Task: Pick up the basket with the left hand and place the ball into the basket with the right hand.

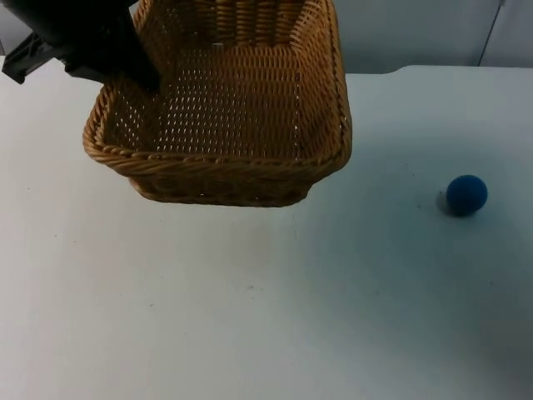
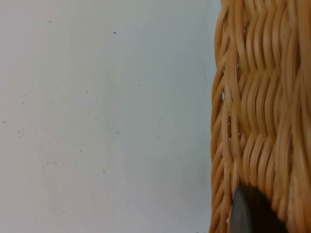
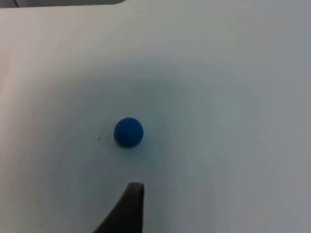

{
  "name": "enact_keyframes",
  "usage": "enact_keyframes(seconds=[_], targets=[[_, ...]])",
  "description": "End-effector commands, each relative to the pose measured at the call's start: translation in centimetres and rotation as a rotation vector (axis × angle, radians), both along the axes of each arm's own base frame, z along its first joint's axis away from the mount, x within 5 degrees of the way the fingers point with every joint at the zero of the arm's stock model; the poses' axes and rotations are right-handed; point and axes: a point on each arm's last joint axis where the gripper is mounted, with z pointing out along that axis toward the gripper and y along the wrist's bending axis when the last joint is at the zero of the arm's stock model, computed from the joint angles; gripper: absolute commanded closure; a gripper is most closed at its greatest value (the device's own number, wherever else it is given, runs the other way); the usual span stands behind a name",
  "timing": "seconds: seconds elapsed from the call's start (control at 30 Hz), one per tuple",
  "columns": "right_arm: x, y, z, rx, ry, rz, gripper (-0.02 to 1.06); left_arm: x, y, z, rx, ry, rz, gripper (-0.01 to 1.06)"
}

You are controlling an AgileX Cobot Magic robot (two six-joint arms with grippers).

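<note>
A: What is the left gripper (image 1: 143, 73) doing?

B: It is reaching in from the upper left corner of the top view and gripping the left wall of the woven basket (image 1: 225, 158). Its fingers (image 2: 250, 213) are clamped on that wall: one black finger is lying inside the basket against the weave, and the left wrist view is showing a dark fingertip pressed on the wicker.

A: How is the basket sitting?

B: It is hanging tilted, with its open mouth turned toward the top camera so that the inner bottom and all four walls are showing. Its near rim is casting a faint shadow on the white worktop (image 1: 250, 317) below, so it seems to be lifted off the surface, though I cannot tell by how much. Nothing is lying inside it.

A: And further right?

B: The blue ball (image 1: 466, 195) is resting on the worktop, well apart from the basket, toward the right edge of the top view, with a small dark shadow beside it.

A: Where is the right gripper (image 3: 127, 206)?

B: It is moving in the air outside the top view. The right wrist view is looking down on the ball (image 3: 129, 131), with one black fingertip standing well clear of it. I cannot tell whether those fingers are apart or together.
</note>
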Motion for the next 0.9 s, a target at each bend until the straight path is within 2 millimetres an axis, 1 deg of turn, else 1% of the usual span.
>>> enact_keyframes(seconds=[0.0, 0.1, 0.13, 0.23, 0.27, 0.33, 0.4, 0.43, 0.47, 0.53, 0.57, 0.6, 0.63, 0.73, 0.77, 0.8, 0.87], targets=[[2.2, 0.1, 0.6, -0.004, -0.033, 0.008, 0.00, 0.0, -0.1, 0.5, -0.022, -0.005, 0.029, 1.05], [5.1, 0.4, 0.9, 0.015, -0.061, 0.015, 0.00, 0.0, 0.0, 0.5, -0.021, -0.007, 0.034, 1.05], [5.1, 0.4, 0.9, 0.015, -0.061, 0.015, 0.00, 0.0, 0.0, 0.5, -0.021, -0.007, 0.034, 1.05], [7.7, 0.8, 0.6, 0.025, 0.011, 0.053, 0.00, 0.1, 0.1, 0.4, -0.006, -0.012, 0.038, 1.05], [7.7, 0.8, 0.6, 0.025, 0.011, 0.053, 0.00, 0.1, 0.1, 0.4, -0.006, -0.012, 0.038, 1.05], [9.7, 1.2, -0.5, 0.045, 0.067, 0.078, 0.00, 0.1, 0.1, 0.4, 0.001, -0.017, 0.038, 1.05], [11.6, 1.4, -1.5, 0.081, 0.080, 0.076, 0.00, 0.1, 0.2, 0.3, 0.021, -0.009, 0.046, 1.05], [11.6, 1.4, -1.5, 0.081, 0.080, 0.076, 0.00, 0.1, 0.2, 0.3, 0.021, -0.009, 0.046, 1.05], [12.4, 1.5, -2.0, 0.086, 0.095, 0.073, 0.00, 0.1, 0.3, 0.2, 0.042, -0.010, 0.047, 1.05], [14.6, 2.4, -3.7, 0.075, 0.157, 0.103, 0.00, 0.1, 0.5, 0.1, 0.061, -0.012, 0.057, 1.05], [15.4, 3.0, -4.4, 0.068, 0.177, 0.121, 0.00, 0.2, 0.5, 0.1, 0.060, -0.012, 0.061, 1.05], [15.4, 3.0, -4.4, 0.068, 0.177, 0.121, 0.00, 0.2, 0.5, 0.1, 0.060, -0.012, 0.061, 1.05], [16.3, 3.7, -5.0, 0.066, 0.190, 0.139, 0.00, 0.2, 0.5, 0.1, 0.060, -0.012, 0.061, 1.05], [18.8, 4.9, -6.9, 0.079, 0.243, 0.146, 0.00, 0.2, 0.6, 0.1, 0.072, -0.012, 0.069, 1.05], [18.8, 4.9, -6.9, 0.079, 0.243, 0.146, 0.00, 0.2, 0.6, 0.1, 0.072, -0.012, 0.069, 1.05], [19.8, 5.1, -8.1, 0.085, 0.279, 0.136, 0.00, 0.2, 0.6, 0.1, 0.074, -0.012, 0.069, 1.05], [21.1, 5.4, -9.6, 0.093, 0.317, 0.125, 0.00, 0.2, 0.6, 0.0, 0.077, -0.011, 0.066, 1.05]])
